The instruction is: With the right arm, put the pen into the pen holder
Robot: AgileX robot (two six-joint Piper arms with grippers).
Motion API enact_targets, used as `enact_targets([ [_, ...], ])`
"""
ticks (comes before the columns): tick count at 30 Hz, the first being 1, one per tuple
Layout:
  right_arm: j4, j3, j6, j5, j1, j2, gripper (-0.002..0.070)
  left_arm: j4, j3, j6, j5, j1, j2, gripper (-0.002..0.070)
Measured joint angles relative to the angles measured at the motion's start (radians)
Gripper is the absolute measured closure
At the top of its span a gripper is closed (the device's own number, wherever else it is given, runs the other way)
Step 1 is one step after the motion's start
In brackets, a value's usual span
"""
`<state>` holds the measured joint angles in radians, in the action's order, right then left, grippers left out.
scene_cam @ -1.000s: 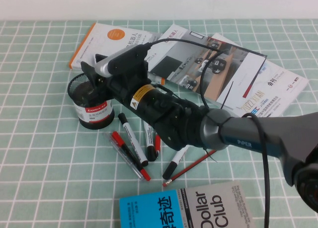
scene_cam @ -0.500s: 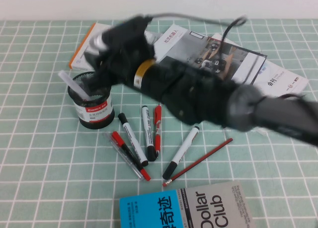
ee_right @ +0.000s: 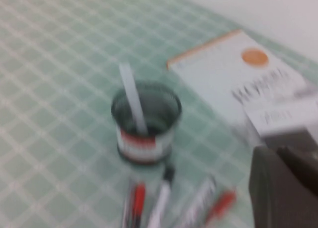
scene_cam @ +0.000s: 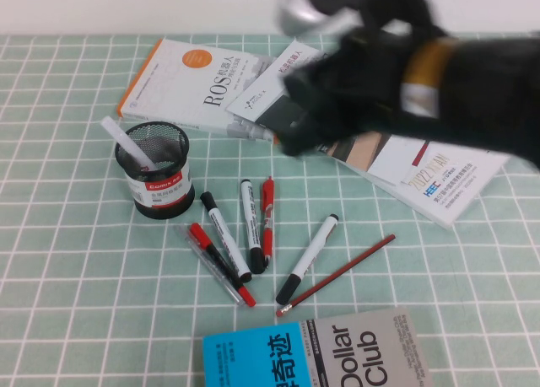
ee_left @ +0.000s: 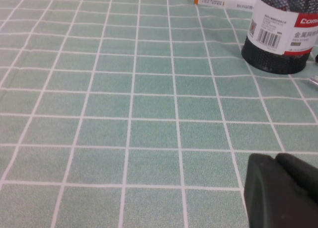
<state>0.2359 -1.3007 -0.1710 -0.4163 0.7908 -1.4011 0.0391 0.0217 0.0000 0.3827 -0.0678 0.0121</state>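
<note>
Pen [scene_cam: 125,144] is seen leaning in the holder [scene_cam: 156,185]. The closed, empty right end effector [scene_cam: 291,130] is best lifted away high. Left end effector [ee_left: 280,190]: closed and still, low over the table.

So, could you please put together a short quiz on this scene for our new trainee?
1. True or false: the white pen stands inside the black mesh pen holder.
2. Which lies closest to the pen holder: A) the red pencil, B) the blue book, C) the black-capped marker?
3. Fill in: the right pincer, pulled back over the brochures, is ____, holding nothing.

The left pincer hovers low over the checked tablecloth, well away from the holder.

Key: 1 true; 2 C; 3 shut.
</note>
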Motion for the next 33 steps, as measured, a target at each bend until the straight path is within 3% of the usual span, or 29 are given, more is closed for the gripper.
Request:
enact_targets([
  [11, -0.11, 0.302, 0.002, -0.281, 0.0, 0.374, 0.0695, 0.0, 0.0, 0.0, 0.0, 0.0, 0.0, 0.0681],
  [15, -0.084, 0.377, -0.027, -0.281, 0.0, 0.435, 0.0695, 0.0, 0.0, 0.0, 0.0, 0.0, 0.0, 0.0681],
  [21, 0.093, 0.556, -0.257, -0.193, -0.021, 0.505, 0.0695, 0.0, 0.0, 0.0, 0.0, 0.0, 0.0, 0.0681],
  [25, 0.136, 0.757, -0.292, 0.045, -0.195, 0.598, 0.0695, 0.0, 0.0, 0.0, 0.0, 0.0, 0.0, 0.0681],
  [28, 0.127, 0.96, -0.303, 0.309, -0.429, 0.702, 0.0695, 0.0, 0.0, 0.0, 0.0, 0.0, 0.0, 0.0681],
  [33, 0.125, 1.17, -0.305, 0.425, -0.649, 0.899, 0.0695, 0.0, 0.0, 0.0, 0.0, 0.0, 0.0, 0.0681],
])
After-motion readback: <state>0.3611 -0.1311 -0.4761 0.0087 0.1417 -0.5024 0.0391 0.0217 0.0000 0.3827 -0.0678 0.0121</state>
